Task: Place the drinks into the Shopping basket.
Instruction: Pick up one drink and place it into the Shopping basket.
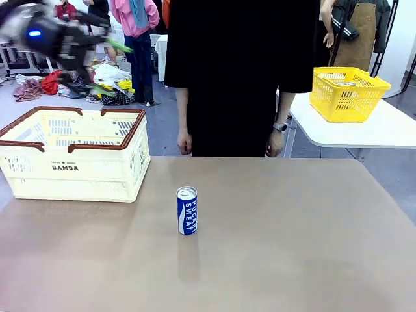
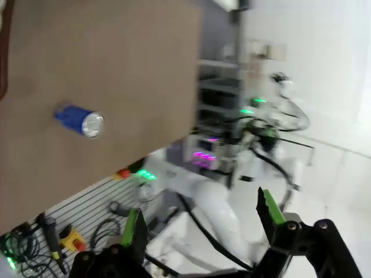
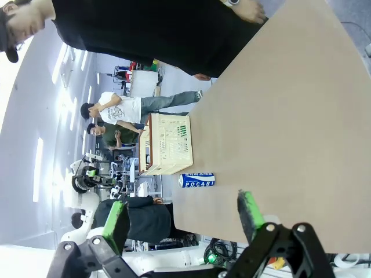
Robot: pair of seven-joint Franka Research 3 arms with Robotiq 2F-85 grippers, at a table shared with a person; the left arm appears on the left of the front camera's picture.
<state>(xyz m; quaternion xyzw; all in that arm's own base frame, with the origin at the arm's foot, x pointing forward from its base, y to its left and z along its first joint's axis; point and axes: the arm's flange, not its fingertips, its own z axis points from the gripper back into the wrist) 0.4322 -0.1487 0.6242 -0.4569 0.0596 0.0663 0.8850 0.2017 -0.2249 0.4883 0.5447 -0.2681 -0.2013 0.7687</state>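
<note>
A blue Pocari Sweat can (image 1: 186, 210) stands upright near the middle of the brown table, and also shows as the can (image 2: 80, 120) and the can (image 3: 196, 180) in the wrist views. The cream Shopping basket (image 1: 73, 156) with brown rim sits at the table's left, seen again as the basket (image 3: 168, 143). My left gripper (image 1: 112, 68) hangs blurred, high above the basket's far side, jaws open and empty; its fingers (image 2: 134, 229) frame nothing. My right gripper (image 3: 182, 217) is open and empty, well away from the can.
A person in black (image 1: 234, 71) stands at the far edge, hands (image 1: 184, 142) hanging at the sides. A yellow mesh basket (image 1: 348, 94) sits on a separate white table at the right. Bare tabletop (image 1: 292, 234) surrounds the can.
</note>
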